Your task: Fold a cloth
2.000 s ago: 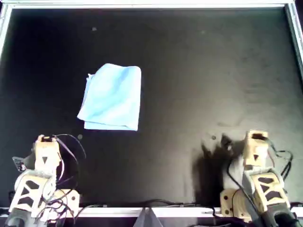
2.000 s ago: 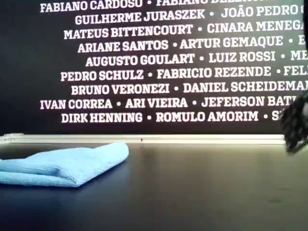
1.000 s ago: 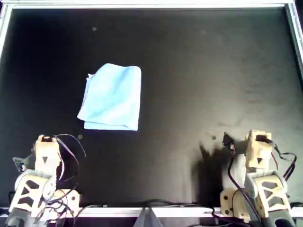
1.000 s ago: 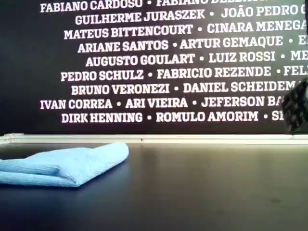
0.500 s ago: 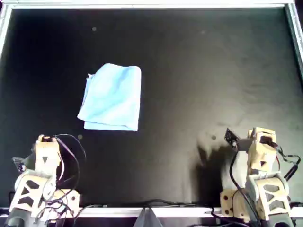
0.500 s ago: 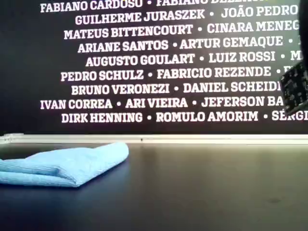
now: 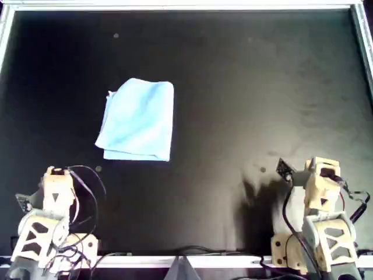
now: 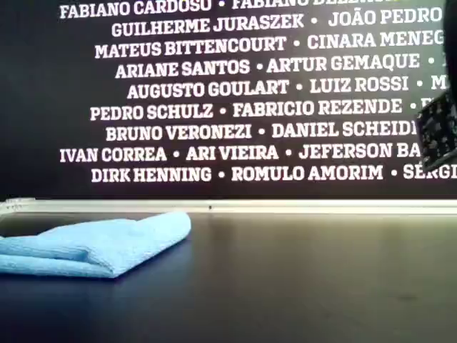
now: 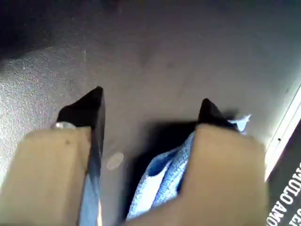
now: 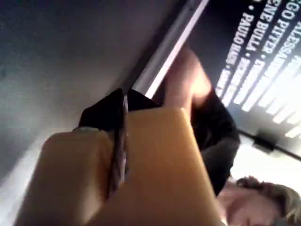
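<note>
The cloth (image 7: 138, 119) is light blue and lies folded over on the black table, left of centre in the overhead view. It shows as a low soft mound (image 8: 100, 243) at the exterior view's left. My left gripper (image 7: 56, 174) rests near the overhead view's bottom left corner, a good way short of the cloth. In the left wrist view its jaws (image 9: 150, 106) stand open and empty, with the cloth (image 9: 162, 176) ahead of them. My right gripper (image 7: 319, 169) is near the overhead view's bottom right, far from the cloth. Its fingers (image 10: 120, 110) are pressed shut and tilted upward.
A metal rim (image 7: 175, 6) runs along the table's far edge. A black wall with white names (image 8: 250, 107) stands behind it. Loose cables (image 7: 87, 181) hang by the left arm. A person (image 10: 254, 197) shows in the right wrist view.
The right arm has tipped its gripper upward. The cloth and the left arm have stayed put.
</note>
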`<state>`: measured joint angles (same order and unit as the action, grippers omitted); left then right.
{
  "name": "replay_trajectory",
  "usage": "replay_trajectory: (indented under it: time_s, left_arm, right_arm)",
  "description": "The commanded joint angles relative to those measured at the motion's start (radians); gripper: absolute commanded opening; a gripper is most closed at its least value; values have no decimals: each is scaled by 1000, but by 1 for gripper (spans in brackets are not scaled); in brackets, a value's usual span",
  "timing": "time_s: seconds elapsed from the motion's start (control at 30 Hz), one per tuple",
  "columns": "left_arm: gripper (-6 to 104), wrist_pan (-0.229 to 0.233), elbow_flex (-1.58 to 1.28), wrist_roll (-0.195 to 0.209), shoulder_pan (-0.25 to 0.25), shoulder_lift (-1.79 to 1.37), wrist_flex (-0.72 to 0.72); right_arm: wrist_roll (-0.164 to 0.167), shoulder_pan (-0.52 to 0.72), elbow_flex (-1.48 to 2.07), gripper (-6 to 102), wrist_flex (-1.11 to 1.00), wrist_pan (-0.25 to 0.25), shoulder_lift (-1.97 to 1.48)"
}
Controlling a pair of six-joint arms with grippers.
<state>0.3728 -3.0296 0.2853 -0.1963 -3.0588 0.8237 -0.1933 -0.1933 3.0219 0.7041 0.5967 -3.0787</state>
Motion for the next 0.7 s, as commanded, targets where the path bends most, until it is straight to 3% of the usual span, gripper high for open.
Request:
replay_trajectory:
  time_s: [0.0,0.2,0.27,0.4,0.47,0.67]
  left_arm:
    - [70,0,8,6,15,0,0]
    - [70,0,8,6,15,0,0]
    - [70,0,8,6,15,0,0]
    - [70,0,8,6,15,0,0]
    - [70,0,8,6,15,0,0]
    - [70,0,8,6,15,0,0]
  right_arm:
    - [5,9,12,1,106,5,-43]
    - [8,8,12,1,229,-17,-49]
    - [8,8,12,1,227,-77,-51]
    - [8,11,14,1,199,-268,-52]
    - [8,11,14,1,189,-318,-52]
    - [5,32,14,1,187,-319,-49]
